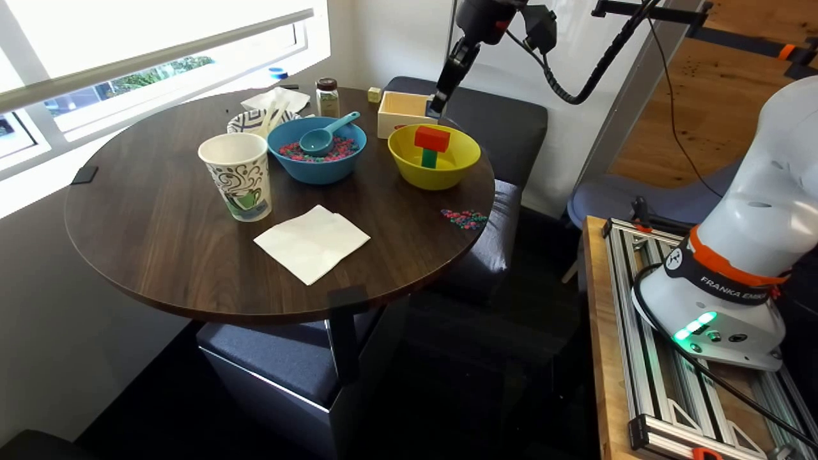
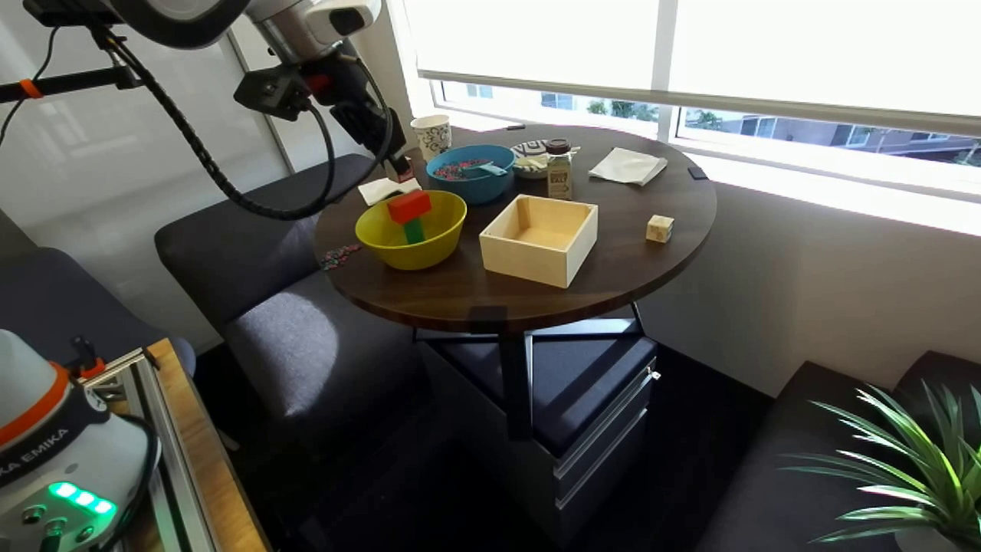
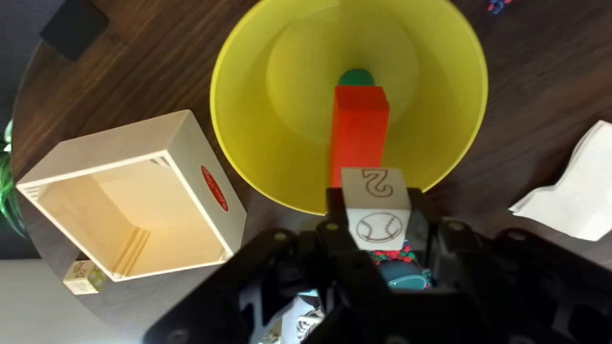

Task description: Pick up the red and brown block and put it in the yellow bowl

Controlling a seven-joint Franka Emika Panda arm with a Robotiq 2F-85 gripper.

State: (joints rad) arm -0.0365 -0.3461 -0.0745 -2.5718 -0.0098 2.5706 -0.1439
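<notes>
Okay, red block (image 3: 361, 129) in yellow bowl (image 3: 301, 86), below gripper (image 3: 377, 208).

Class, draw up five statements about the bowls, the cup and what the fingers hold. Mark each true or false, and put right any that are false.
1. The red block sits in the yellow bowl. True.
2. The red block is being held in the air. False: the fingers hold a cube marked with a 2.
3. A scoop rests in the blue bowl. True.
4. The blue bowl contains nothing but the scoop. False: small coloured pieces lie in it too.
5. The paper cup stands upright on the table. True.
</notes>
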